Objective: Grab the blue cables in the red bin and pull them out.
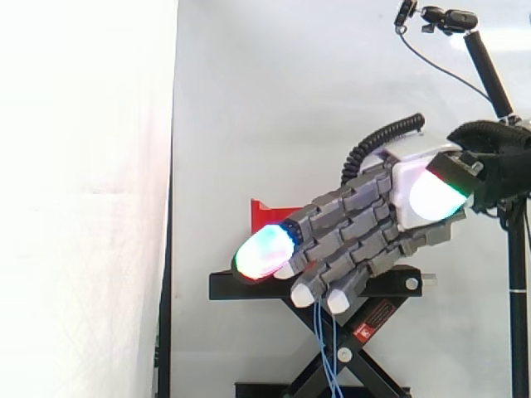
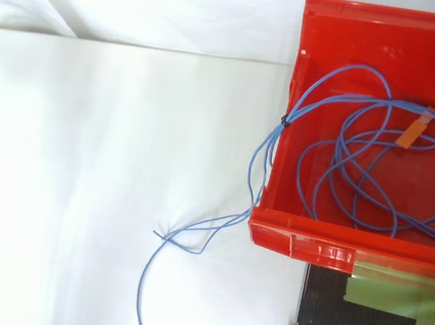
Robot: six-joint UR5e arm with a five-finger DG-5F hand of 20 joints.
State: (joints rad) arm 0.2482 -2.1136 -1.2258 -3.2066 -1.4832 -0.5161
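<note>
A white fabric curtain (image 1: 83, 166) is hung behind the scene. A black metal scissor-lift stand (image 1: 228, 288), marked with a small red label (image 1: 375, 319), is set before it. A small black camera (image 1: 452, 18) is mounted atop a thin black pole (image 1: 489, 70).

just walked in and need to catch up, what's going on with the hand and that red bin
The robot hand hangs in the air with its fingers relaxed, holding nothing. In the top view it is at the left edge, well apart from the red bin. The blue cables lie mostly looped inside the bin, with a few ends spilling over its rim. Nothing is grabbed yet.
</note>
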